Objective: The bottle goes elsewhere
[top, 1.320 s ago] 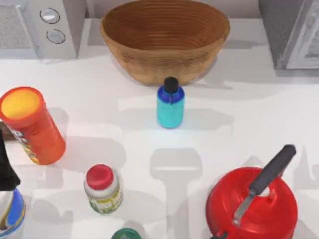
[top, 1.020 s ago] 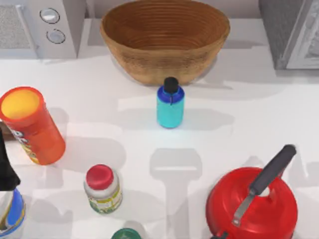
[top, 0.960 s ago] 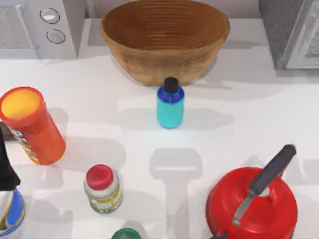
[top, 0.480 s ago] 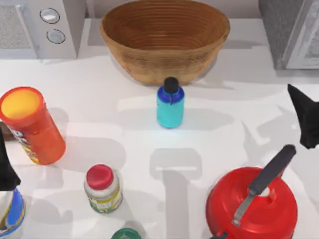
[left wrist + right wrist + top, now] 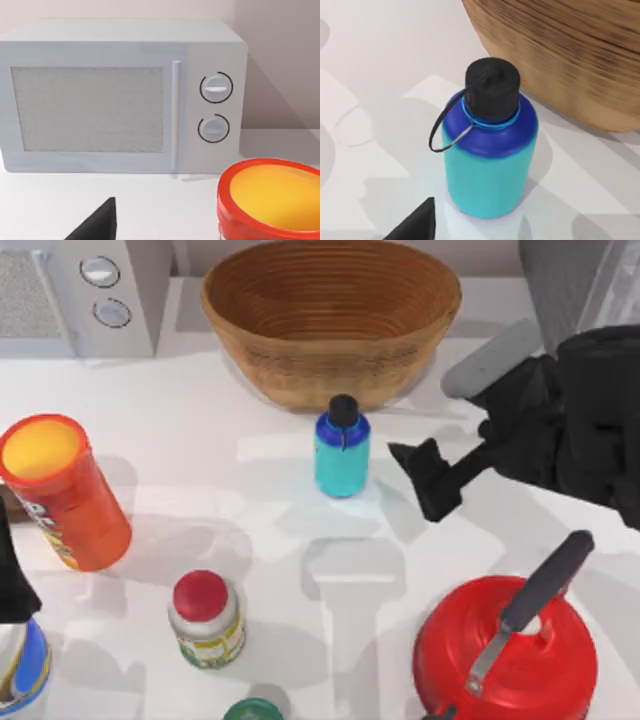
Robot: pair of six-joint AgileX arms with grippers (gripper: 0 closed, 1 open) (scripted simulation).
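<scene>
The bottle (image 5: 342,455) stands upright near the table's middle, just in front of the wicker bowl (image 5: 330,310). It is teal with a dark blue shoulder and a black cap. My right gripper (image 5: 426,480) is open just to the bottle's right, a small gap away, with nothing between its fingers. The right wrist view has the bottle (image 5: 489,150) close up, with one fingertip (image 5: 417,225) at the picture's edge. My left gripper (image 5: 12,585) is parked at the table's left edge, open.
An orange canister (image 5: 60,490) stands at the left and a red-capped jar (image 5: 205,618) at the front left. A red kettle (image 5: 505,650) sits at the front right. A microwave (image 5: 80,290) is at the back left and a grey appliance (image 5: 580,300) at the back right.
My right arm has swung in from the right edge toward the bottle and now reaches just beside it. The bottle and my left arm have not moved.
</scene>
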